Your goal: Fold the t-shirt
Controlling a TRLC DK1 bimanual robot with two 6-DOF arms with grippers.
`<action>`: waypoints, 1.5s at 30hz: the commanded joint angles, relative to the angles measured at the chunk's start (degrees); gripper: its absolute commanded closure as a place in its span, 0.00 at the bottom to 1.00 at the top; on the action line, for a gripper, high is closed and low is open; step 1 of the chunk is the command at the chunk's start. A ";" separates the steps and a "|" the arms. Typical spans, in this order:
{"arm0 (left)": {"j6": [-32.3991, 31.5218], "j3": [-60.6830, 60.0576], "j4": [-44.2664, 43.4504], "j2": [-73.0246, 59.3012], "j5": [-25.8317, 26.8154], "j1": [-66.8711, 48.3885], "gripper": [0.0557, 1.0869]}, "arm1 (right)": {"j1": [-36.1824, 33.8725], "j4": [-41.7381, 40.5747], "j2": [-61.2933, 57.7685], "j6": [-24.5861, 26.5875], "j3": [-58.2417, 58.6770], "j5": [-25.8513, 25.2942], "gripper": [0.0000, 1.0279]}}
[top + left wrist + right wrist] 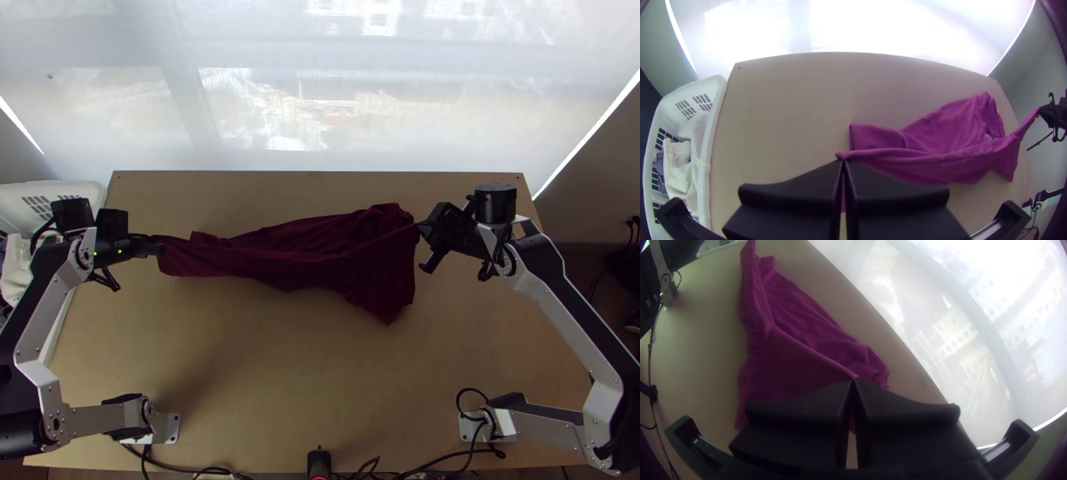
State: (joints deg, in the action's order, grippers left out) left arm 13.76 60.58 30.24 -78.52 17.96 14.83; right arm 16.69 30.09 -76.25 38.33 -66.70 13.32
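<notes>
Top view: The left gripper (pixel 157 246) is at the left of the frame, above the middle, at the narrow end of the maroon T-shirt (pixel 320 260). The right gripper (pixel 422 227) is right of centre, at the garment's opposite end. The T-shirt extends between both grippers across the wooden table (pixel 240 360). It is bunched into lengthwise folds, narrow toward the left of the frame and wider toward the right, where one corner points down. A white plastic basket (pixel 84 190) is at the left edge. A translucent shade (pixel 240 96) spans the top of the frame.

Left wrist view: The left gripper (pixel 843 161) is closed, its fingertips pinching a gathered end of fabric. A taut fold runs from it to the right gripper. White cloth (pixel 679 164) lies inside the basket.

Right wrist view: The right gripper (pixel 854 380) is closed, its fingertips pinching a point of fabric. A ridge leads away from this grip along the garment.
</notes>
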 commanded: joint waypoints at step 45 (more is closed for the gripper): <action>-3.21 10.35 -8.53 -25.01 -6.62 -3.76 0.97 | -6.14 -1.17 -43.28 -1.85 -34.73 -0.31 0.97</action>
State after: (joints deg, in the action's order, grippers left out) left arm 11.07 71.05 22.90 -100.20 11.70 11.70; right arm 10.48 28.88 -117.16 38.68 -101.01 13.50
